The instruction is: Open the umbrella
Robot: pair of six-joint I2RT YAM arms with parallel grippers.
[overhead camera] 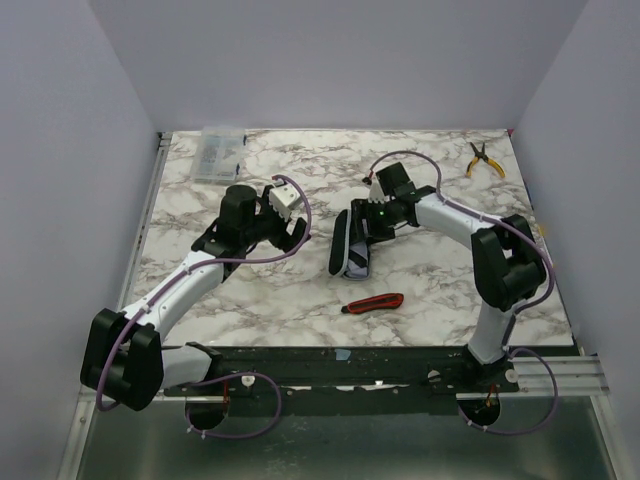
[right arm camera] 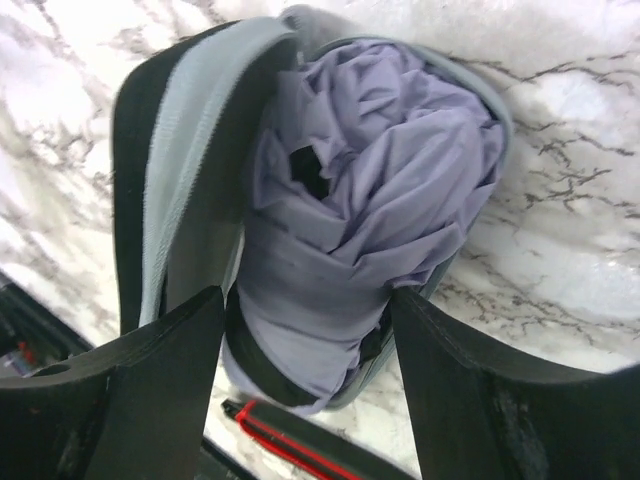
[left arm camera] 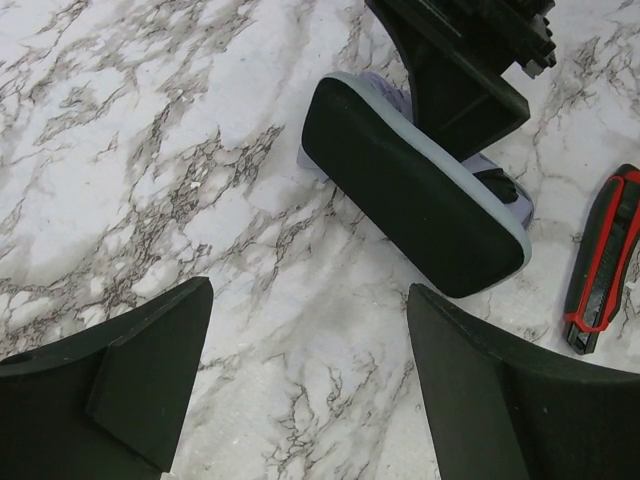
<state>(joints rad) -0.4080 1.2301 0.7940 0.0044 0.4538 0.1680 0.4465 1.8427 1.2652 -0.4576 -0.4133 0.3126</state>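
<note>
Item: the umbrella [right arm camera: 370,200], folded, lilac canopy bunched. It is sitting inside the grey pouch [right arm camera: 180,170], whose flap is hanging open, near the middle of the marble table [overhead camera: 450,290] and well apart from every edge. Its long axis is running roughly near-to-far, tilted a little. The right gripper [right arm camera: 305,310] is the nearer. It is straddling the bundle's near end with its jaws still part open, so it is judged to be not yet gripping. The left gripper [left arm camera: 308,290] is hovering with its jaws spread wide and nothing in them. It is standing apart on the pouch's left side, with the pouch ahead and to its right and bare marble showing between. The utility knife [left arm camera: 600,260] is lying just toward the near edge. The pliers [overhead camera: 483,158] and the plastic box [overhead camera: 218,152] are lying far off at the back corners.
</note>
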